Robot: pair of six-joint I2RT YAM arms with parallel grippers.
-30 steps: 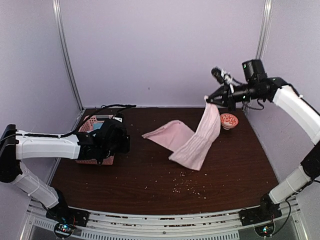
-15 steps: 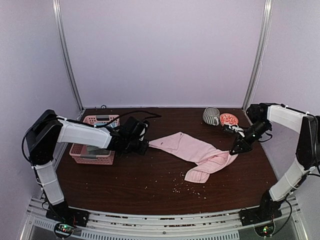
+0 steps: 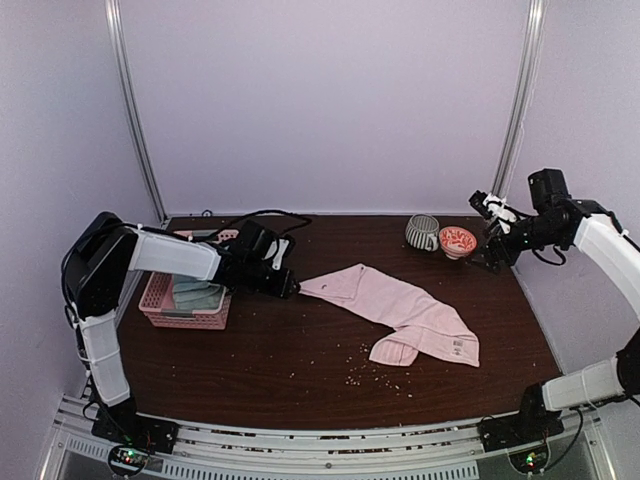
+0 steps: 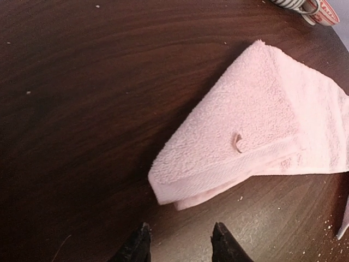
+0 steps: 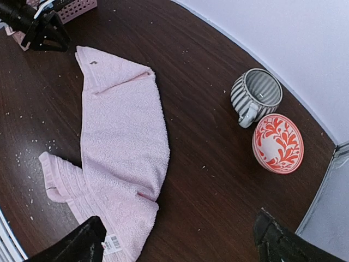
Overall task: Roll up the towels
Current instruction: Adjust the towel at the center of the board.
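The left claw [image 4: 180,244], its two black fingers apart and holding nothing, is low over the dark brown wooden table [image 3: 250,360], just beside one corner of the light pink terry towel [image 3: 400,310]. This towel lies partly folded at the table's middle. The right claw [image 5: 177,221], wide apart and empty, hangs above the table near the grey striped mug [image 3: 421,232].

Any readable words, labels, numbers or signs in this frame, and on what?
None legible.
White tag on a corner of the pink towel: any print is too small to read.
Striped mug and red-and-white bowl: patterns only, no text.
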